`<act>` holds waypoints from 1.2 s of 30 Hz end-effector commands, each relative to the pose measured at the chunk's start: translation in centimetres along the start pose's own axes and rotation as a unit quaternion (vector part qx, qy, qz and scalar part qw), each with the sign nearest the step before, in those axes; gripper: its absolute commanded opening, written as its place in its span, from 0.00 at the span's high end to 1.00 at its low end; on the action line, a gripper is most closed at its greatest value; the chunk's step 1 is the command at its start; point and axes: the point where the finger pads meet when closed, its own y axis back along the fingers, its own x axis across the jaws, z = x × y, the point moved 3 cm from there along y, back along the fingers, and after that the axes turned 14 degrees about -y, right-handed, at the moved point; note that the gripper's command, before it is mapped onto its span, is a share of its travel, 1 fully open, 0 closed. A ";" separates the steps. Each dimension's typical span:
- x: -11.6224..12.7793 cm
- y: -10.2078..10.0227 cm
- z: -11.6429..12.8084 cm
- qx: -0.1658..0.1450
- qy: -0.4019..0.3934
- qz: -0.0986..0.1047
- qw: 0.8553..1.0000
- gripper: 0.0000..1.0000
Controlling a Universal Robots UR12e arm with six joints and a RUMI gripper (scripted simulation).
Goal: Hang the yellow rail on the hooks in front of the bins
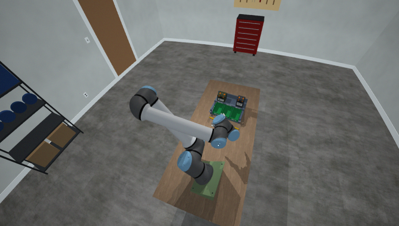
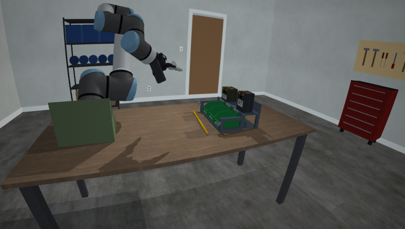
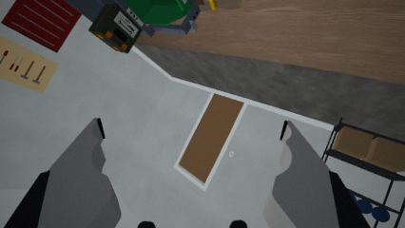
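Yellow rail (image 2: 200, 122) lies on the table well below our wide-open, empty gripper (image 2: 174, 67); we have pickup and hanging left.

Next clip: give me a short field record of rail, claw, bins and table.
rail: thin yellow rail lies flat on the wooden table, in front of the bins, not hung
claw: two-jaw claw open, empty, high above the table
bins: green bins in a grey frame
hooks: too small to make out
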 end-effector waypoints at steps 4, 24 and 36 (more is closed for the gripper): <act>-0.7 -1.7 -2.2 0.060 -0.004 0.055 0.997 0.00; -3.7 -6.5 -7.4 0.220 0.002 0.157 0.963 0.00; -7.3 -11.9 -10.4 0.343 0.028 0.196 0.918 0.00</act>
